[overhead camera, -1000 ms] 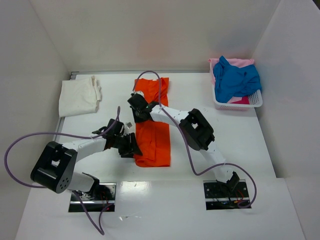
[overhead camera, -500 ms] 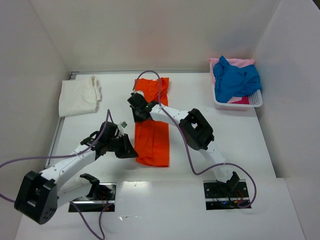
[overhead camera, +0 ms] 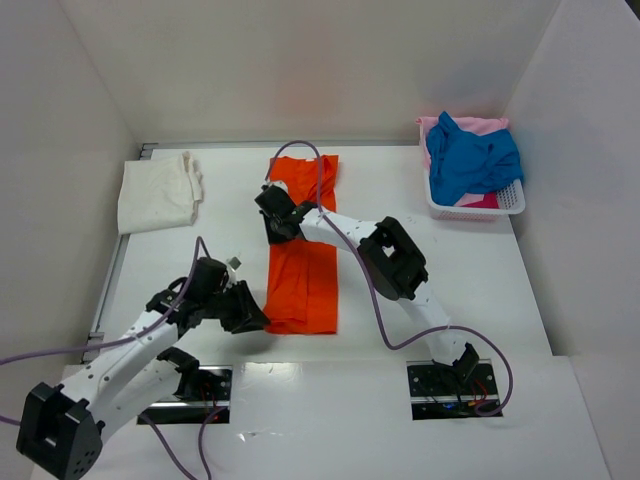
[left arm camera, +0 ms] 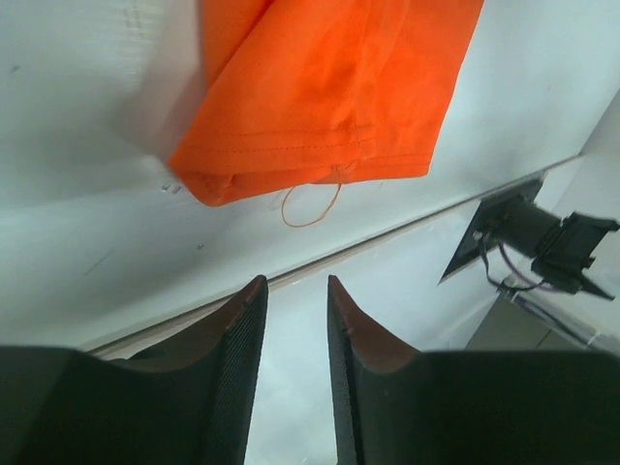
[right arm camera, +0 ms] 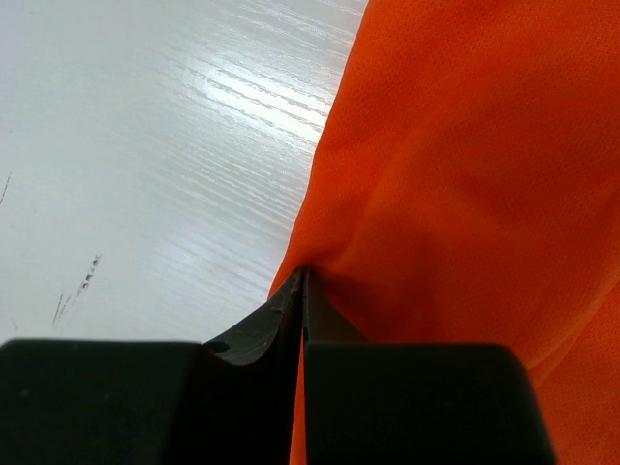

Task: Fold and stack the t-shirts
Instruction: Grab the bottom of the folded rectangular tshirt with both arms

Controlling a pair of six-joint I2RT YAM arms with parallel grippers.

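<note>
The orange t-shirt is laid at the frame's centre, its long axis running top to bottom. Its left edge is pinched in the closed right gripper. The left gripper, slightly parted and empty, is set just left of the lower-left corner.

The white table carries an orange t-shirt in the middle, a folded cream t-shirt far left, a basket far right.

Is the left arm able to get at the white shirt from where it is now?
Probably yes: the left gripper holds nothing, and nothing stands between it and the white shirt.
</note>
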